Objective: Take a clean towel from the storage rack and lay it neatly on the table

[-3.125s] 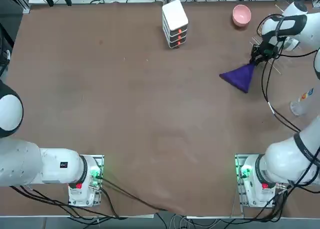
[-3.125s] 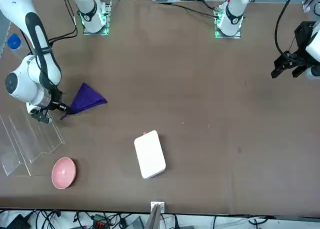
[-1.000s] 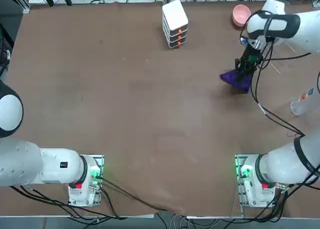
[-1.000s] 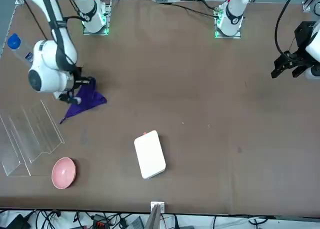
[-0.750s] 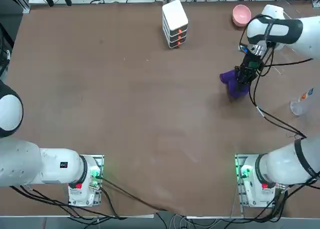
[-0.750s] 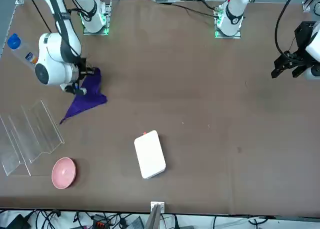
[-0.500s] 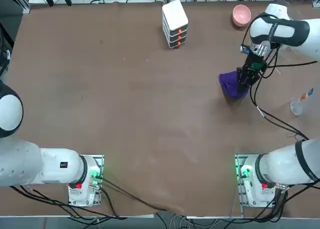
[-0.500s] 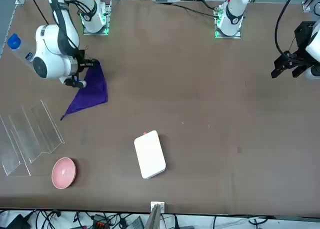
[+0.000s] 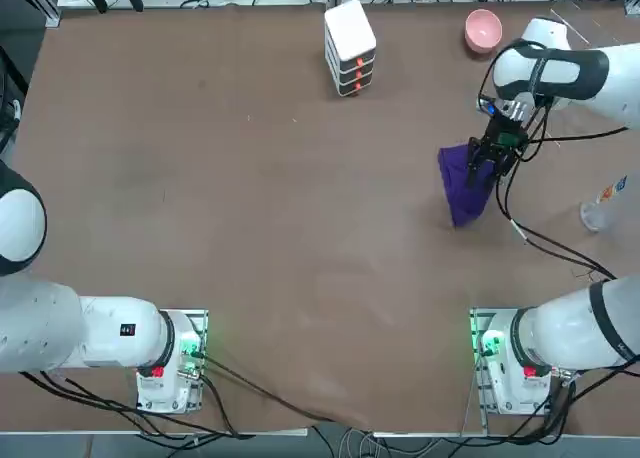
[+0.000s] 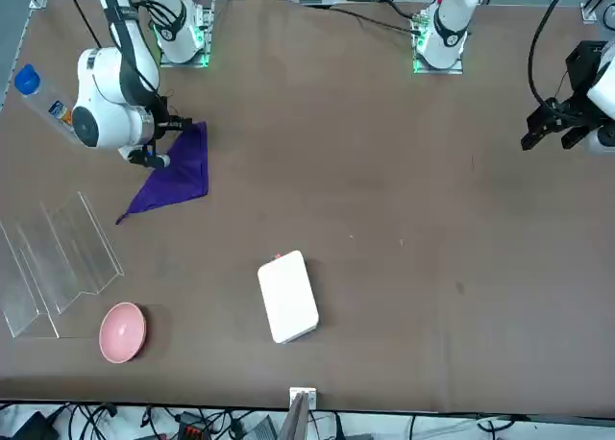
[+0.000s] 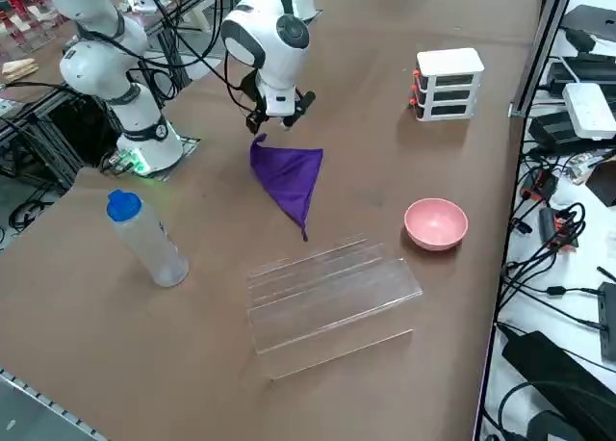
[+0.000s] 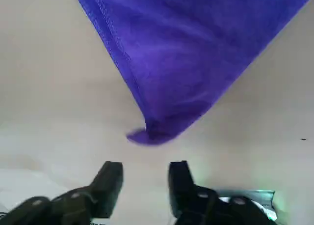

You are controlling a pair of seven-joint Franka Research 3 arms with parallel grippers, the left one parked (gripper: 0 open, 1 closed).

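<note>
The purple-blue towel [image 9: 462,183] lies on the brown table [image 9: 300,178] as a flat, folded triangle, also seen in the front view [image 10: 178,176] and right side view [image 11: 289,176]. My right gripper [image 9: 492,150] hangs just above the towel's corner nearest the robot's base side [image 11: 274,121]. In the wrist view the gripper [image 12: 144,168] is open, a gap shows between the fingers [image 12: 109,178], and the towel [image 12: 196,63] lies beyond the tips, untouched. The transparent storage rack [image 11: 327,287] stands apart from the towel, toward the table's right edge [image 10: 58,257].
A pink bowl [image 11: 436,222] sits beside the rack's far end. A white stacked box with orange marks [image 9: 350,46] stands at the far middle. A clear bottle with a blue cap [image 11: 144,239] stands near the right edge. Black cables trail along the right arm.
The gripper pulled the towel's corner away from the rack toward the robot's side, unfolding it from a smaller folded triangle into a longer flat triangle. The fingers now stand clear of the cloth.
</note>
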